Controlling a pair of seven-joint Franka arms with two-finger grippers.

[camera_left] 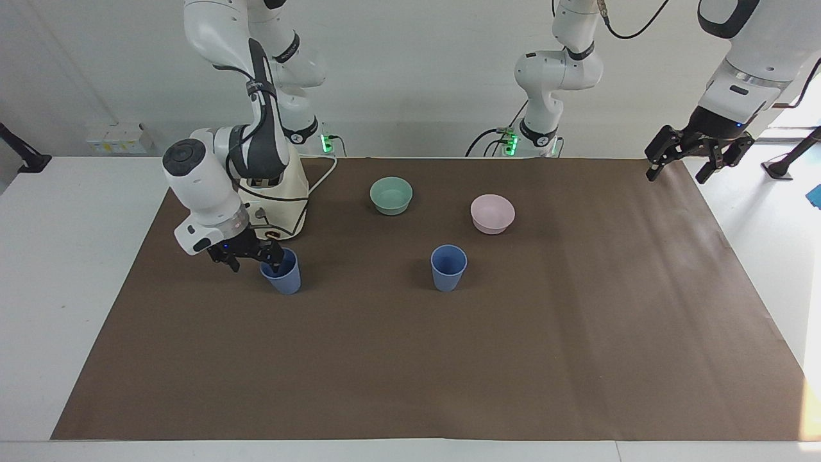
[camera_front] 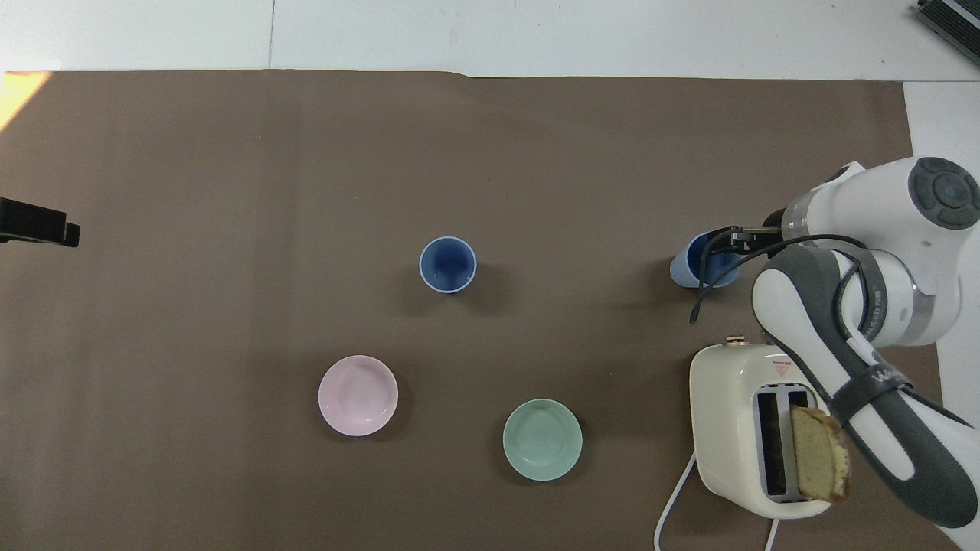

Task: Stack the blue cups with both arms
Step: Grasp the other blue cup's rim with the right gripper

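Two blue cups stand upright on the brown mat. One cup (camera_left: 286, 280) (camera_front: 689, 269) is just farther from the robots than the toaster, toward the right arm's end. My right gripper (camera_left: 253, 262) (camera_front: 727, 243) is open and low at this cup's rim, with one finger reaching over the cup's mouth. Whether it touches the cup I cannot tell. The other cup (camera_left: 448, 268) (camera_front: 448, 264) stands alone mid-mat. My left gripper (camera_left: 681, 172) (camera_front: 34, 229) hangs open and empty, raised over the mat's edge at the left arm's end.
A cream toaster (camera_left: 285, 192) (camera_front: 739, 428) with a bread slice (camera_front: 819, 453) in one slot stands close to the right gripper. A teal bowl (camera_left: 391, 195) (camera_front: 542, 439) and a pink bowl (camera_left: 492, 213) (camera_front: 357, 395) sit nearer to the robots than the mid-mat cup.
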